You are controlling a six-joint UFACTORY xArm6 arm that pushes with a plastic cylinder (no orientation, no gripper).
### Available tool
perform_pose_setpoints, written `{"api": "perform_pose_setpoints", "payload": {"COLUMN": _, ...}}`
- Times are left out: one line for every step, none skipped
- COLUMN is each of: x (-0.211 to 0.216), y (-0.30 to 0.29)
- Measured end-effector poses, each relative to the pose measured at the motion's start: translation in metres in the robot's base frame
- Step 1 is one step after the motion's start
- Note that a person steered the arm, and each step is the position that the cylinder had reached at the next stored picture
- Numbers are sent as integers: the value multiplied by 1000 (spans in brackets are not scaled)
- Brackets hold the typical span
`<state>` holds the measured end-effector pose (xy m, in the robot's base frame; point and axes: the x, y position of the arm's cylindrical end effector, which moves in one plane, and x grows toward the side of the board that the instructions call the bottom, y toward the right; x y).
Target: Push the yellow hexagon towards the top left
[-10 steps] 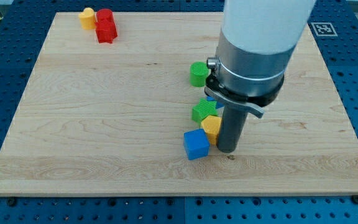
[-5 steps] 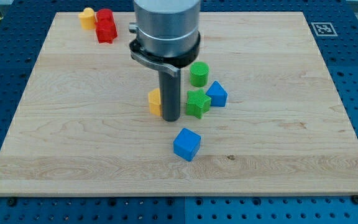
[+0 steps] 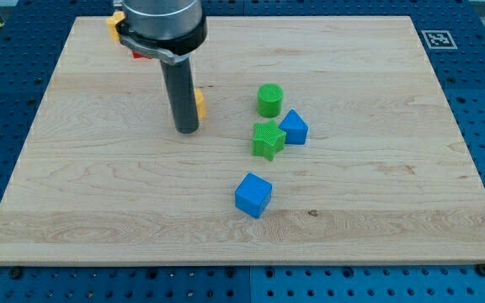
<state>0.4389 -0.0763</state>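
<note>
The yellow hexagon (image 3: 199, 102) sits left of the board's middle, mostly hidden behind my rod; only its right edge shows. My tip (image 3: 187, 130) rests on the board just in front of and left of that block, touching or nearly touching it. The arm's body covers the view's top left area above the rod.
A green cylinder (image 3: 269, 99), a green star (image 3: 268, 139) and a blue triangular block (image 3: 294, 128) cluster right of centre. A blue cube (image 3: 253, 195) lies lower. A yellow block (image 3: 114, 23) and a red block (image 3: 141, 55) peek out by the arm at the top left.
My tip and the yellow hexagon have moved up and left across the board, from beside the green star and blue cube. The other blocks near the centre now lie apart from them.
</note>
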Motion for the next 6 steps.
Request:
{"api": "perform_pose_setpoints", "payload": {"x": -16, "y": 13}}
{"api": "perform_pose_setpoints", "payload": {"x": -38, "y": 15}}
{"api": "perform_pose_setpoints", "payload": {"x": -60, "y": 15}}
{"api": "perform_pose_setpoints", "payload": {"x": -91, "y": 17}}
{"api": "perform_pose_setpoints", "payload": {"x": -122, "y": 23}}
{"api": "perform_pose_setpoints", "payload": {"x": -144, "y": 25}}
